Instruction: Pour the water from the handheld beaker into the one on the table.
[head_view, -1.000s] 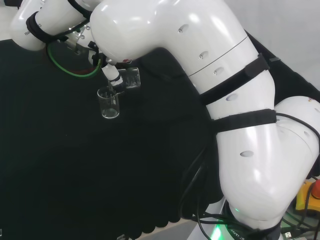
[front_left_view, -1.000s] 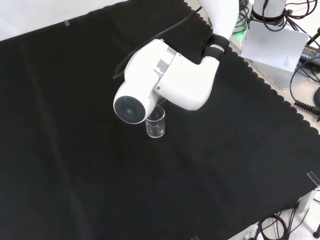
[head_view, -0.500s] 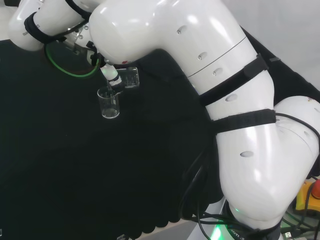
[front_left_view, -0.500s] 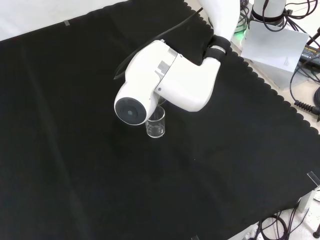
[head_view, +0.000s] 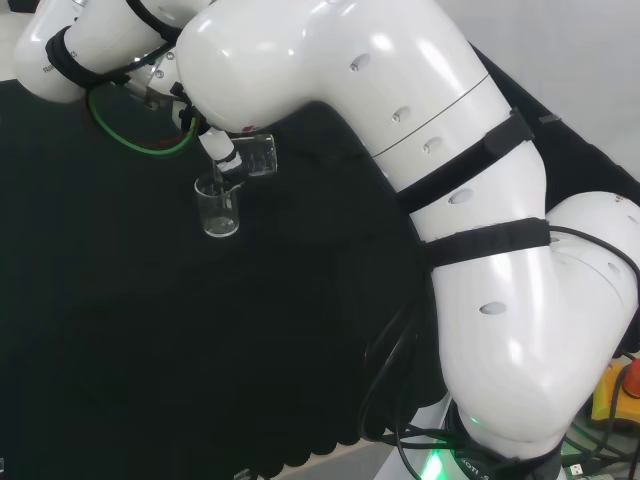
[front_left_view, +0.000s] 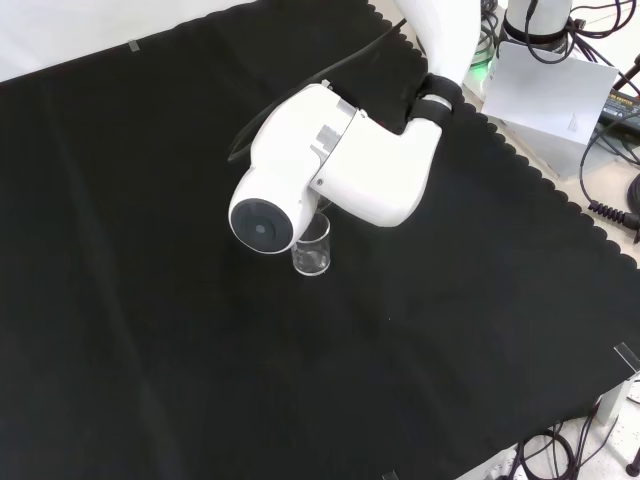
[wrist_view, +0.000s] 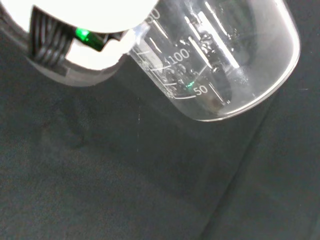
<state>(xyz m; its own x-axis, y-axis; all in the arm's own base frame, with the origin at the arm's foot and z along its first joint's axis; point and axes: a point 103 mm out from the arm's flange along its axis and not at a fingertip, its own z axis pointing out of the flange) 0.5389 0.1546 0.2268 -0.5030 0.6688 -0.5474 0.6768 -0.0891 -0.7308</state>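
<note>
From the head view, nearest me is the arm, big white links stacked at the right, black straps round them. Past it, the black cloth covers the bench. Out on the cloth stands a clear beaker, upright. Just above it, at its 1 o'clock, a second beaker hangs tipped over, its mouth close over the standing one's rim. The hand has it: a white finger with black bands comes down along its side, so the hand is gripping the tilted beaker, though most of the hand sits behind the arm's links. A green cable loops at 10 o'clock from the beakers.

From the front view, the standing beaker sits about mid-cloth, partly tucked under a big white link with a round grey cap. I cannot tell whether any water is falling.

Up close in the wrist view, the tilted beaker lies steeply over, white scale marks on its wall, droplets and wet streaks inside, a white part of the hand beside it.
</note>
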